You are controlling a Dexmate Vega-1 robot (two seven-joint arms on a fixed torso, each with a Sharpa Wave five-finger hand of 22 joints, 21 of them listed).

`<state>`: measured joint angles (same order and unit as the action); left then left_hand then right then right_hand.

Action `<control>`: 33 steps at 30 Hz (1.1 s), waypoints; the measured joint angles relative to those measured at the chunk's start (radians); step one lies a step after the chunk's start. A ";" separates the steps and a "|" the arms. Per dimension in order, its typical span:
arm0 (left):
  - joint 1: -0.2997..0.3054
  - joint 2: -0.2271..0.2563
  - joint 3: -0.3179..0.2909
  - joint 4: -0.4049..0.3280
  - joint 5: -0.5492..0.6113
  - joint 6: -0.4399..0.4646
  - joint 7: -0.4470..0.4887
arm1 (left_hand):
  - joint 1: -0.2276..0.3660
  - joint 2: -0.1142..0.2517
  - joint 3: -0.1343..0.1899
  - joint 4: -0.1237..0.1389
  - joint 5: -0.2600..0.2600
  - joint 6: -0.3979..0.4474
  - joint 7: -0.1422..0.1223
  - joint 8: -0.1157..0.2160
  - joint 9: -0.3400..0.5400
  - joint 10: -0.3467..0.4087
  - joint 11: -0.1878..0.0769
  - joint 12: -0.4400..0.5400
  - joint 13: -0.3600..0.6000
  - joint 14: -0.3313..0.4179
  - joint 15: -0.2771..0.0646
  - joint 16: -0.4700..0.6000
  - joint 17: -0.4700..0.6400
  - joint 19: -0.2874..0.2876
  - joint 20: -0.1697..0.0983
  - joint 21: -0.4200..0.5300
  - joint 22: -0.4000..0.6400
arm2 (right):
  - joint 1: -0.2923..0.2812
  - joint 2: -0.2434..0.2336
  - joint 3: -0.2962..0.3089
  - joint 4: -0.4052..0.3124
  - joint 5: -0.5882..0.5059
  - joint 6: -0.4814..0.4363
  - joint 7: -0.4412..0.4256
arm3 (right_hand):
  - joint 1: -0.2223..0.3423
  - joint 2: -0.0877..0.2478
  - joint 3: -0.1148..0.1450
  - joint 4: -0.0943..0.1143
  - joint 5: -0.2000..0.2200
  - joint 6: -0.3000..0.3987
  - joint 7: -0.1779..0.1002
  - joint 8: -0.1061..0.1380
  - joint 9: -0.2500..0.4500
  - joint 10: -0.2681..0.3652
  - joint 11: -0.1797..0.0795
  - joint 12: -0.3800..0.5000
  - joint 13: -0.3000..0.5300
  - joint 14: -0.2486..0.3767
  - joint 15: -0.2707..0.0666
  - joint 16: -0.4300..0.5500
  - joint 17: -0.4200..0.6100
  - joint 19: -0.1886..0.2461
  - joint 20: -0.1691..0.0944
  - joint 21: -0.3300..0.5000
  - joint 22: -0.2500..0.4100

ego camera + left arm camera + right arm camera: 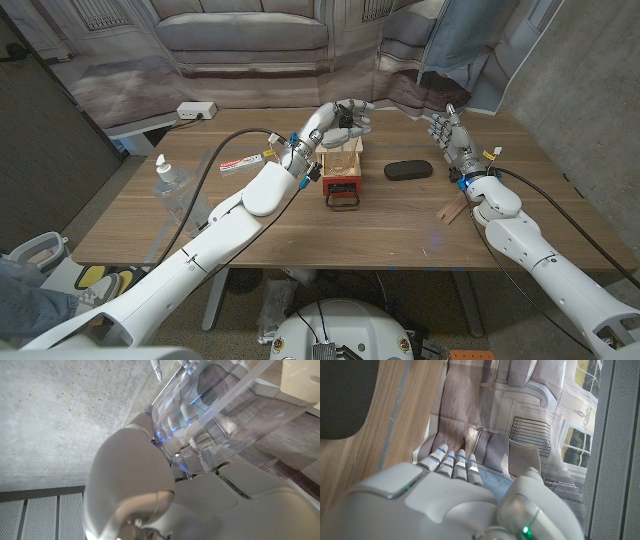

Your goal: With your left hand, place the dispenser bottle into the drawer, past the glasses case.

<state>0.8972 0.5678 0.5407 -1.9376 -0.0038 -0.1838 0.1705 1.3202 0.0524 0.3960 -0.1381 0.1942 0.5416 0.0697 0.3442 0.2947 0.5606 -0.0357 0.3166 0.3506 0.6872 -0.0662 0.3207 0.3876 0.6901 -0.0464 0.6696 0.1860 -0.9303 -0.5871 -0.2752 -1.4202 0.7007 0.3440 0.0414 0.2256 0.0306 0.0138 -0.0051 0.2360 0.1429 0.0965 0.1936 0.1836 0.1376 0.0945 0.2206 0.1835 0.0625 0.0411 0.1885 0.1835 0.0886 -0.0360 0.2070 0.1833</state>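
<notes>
My left hand (340, 122) is raised over the small wooden drawer (342, 150), which has a red front and a black handle. It grips a clear dispenser bottle (225, 405), whose see-through body and inner tube show against the fingers (186, 410) in the left wrist view. The bottle's lower part seems to hang inside the drawer, though the head view does not show this clearly. A black glasses case (408, 170) lies on the table just right of the drawer. My right hand (450, 132) is held level beyond the case, fingers apart and holding nothing; its palm side shows in the right wrist view.
A second pump bottle (168, 178) stands near the table's left edge. A red-and-white tube (245, 163) lies left of the drawer. Wooden sticks (452, 210) lie by my right forearm. A power strip (196, 110) sits at the far left corner.
</notes>
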 measured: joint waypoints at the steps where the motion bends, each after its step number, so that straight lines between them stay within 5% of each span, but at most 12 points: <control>1: -0.002 -0.002 -0.001 0.004 -0.001 -0.001 0.000 | 0.000 0.000 0.000 0.000 0.000 0.000 0.000 0.000 0.000 0.000 0.000 0.000 0.000 0.000 0.000 0.000 0.000 0.000 0.000 0.000 0.000 | 0.001 0.000 0.000 0.000 -0.001 -0.002 0.000 | 0.000 0.000 0.000 0.000 0.000 0.000 0.000 0.000 0.000 0.000 0.000 0.000 0.000 0.000 0.000 0.000 0.000 0.000 0.000 0.000 0.000; 33: -0.015 -0.018 -0.016 0.027 0.050 0.014 0.066 | -0.001 0.001 0.008 0.000 0.000 0.005 -0.006 -0.005 0.000 0.003 -0.003 -0.006 0.014 0.000 0.000 -0.008 0.009 -0.016 0.005 0.012 0.000 | 0.020 0.006 -0.012 0.018 -0.006 -0.010 0.007 | -0.004 0.004 -0.003 -0.003 0.000 0.000 0.000 0.000 0.000 0.007 0.007 0.000 0.005 0.000 0.000 0.000 0.000 0.000 0.000 0.000 0.000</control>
<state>0.8818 0.5501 0.5246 -1.9110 0.0465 -0.1696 0.2364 1.3191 0.0535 0.4045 -0.1380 0.1942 0.5468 0.0642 0.3396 0.2946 0.5640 -0.0391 0.3104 0.3645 0.6871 -0.0661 0.3128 0.3969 0.6740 -0.0412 0.6811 0.1861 -0.9105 -0.5810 -0.2875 -1.4022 0.6947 0.3341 0.0486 0.2211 0.0351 0.0110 -0.0078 0.2360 0.1429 0.0965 0.1936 0.1836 0.1448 0.1019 0.2206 0.1887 0.0624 0.0411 0.1885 0.1835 0.0884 -0.0358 0.2071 0.1833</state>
